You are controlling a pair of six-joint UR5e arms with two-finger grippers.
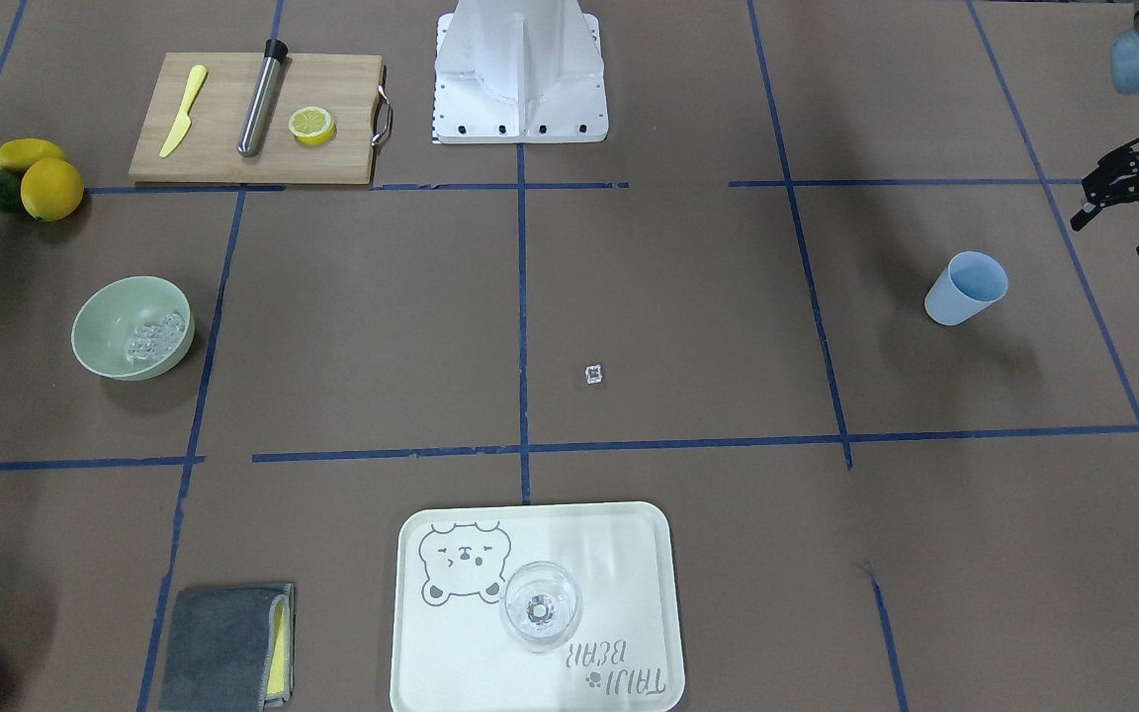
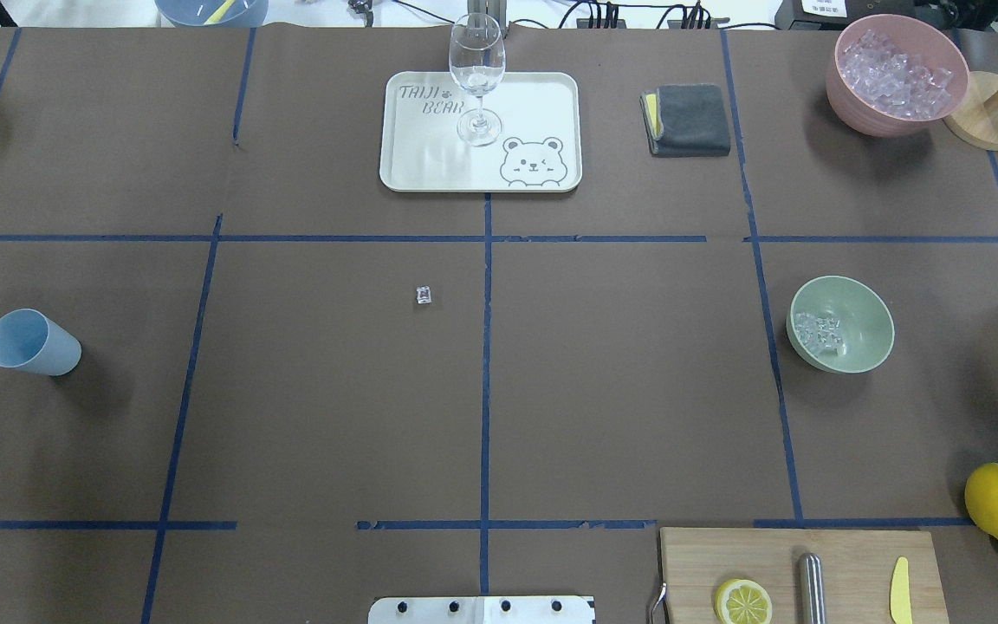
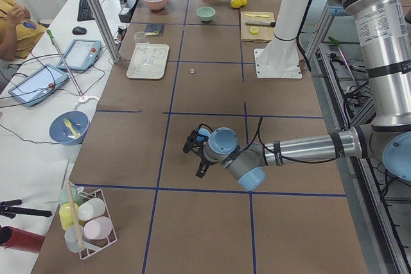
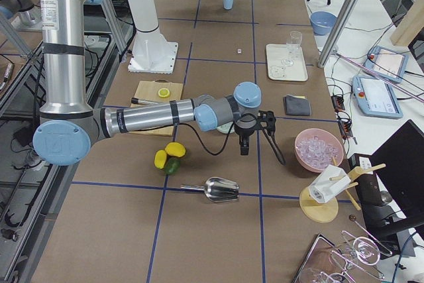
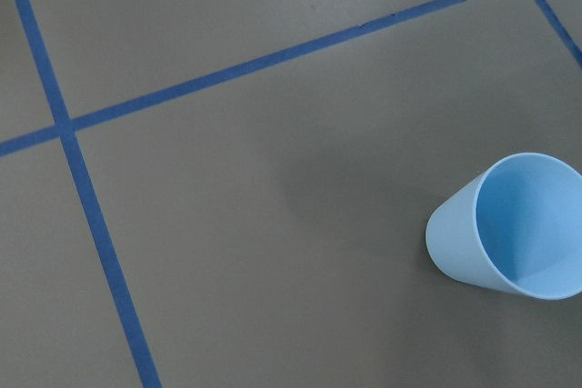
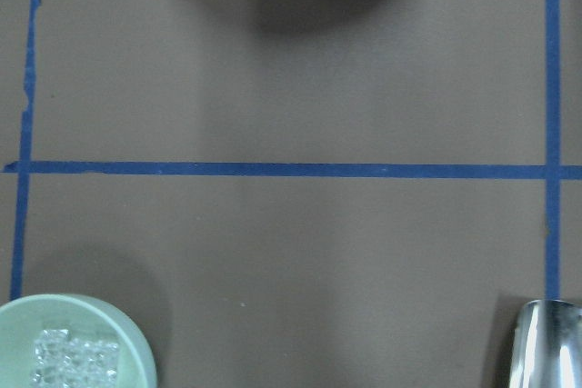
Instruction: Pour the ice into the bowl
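The pale sage-green bowl point(image 1: 100, 331) stands upright at the robot's right side and holds a small heap of clear ice cubes point(image 1: 156, 334). It also shows in the overhead view point(image 2: 865, 322) and the right wrist view point(image 6: 18, 329), with the ice point(image 6: 77, 359) inside. One stray ice cube point(image 2: 423, 295) lies on the table near the middle. My left gripper point(image 1: 1113, 232) is open and empty, hanging beside the empty blue cup point(image 1: 965, 289). My right gripper point(image 4: 257, 138) hovers near the bowl; its jaws are open.
A pink container of ice point(image 2: 897, 74) stands at the far right, with a metal scoop point(image 4: 218, 190) nearer the table's right end. A tray point(image 2: 534, 95) bears a wine glass point(image 2: 476, 78). A grey cloth point(image 2: 690, 120), a cutting board point(image 1: 223, 138) and lemons point(image 1: 50, 188) are around.
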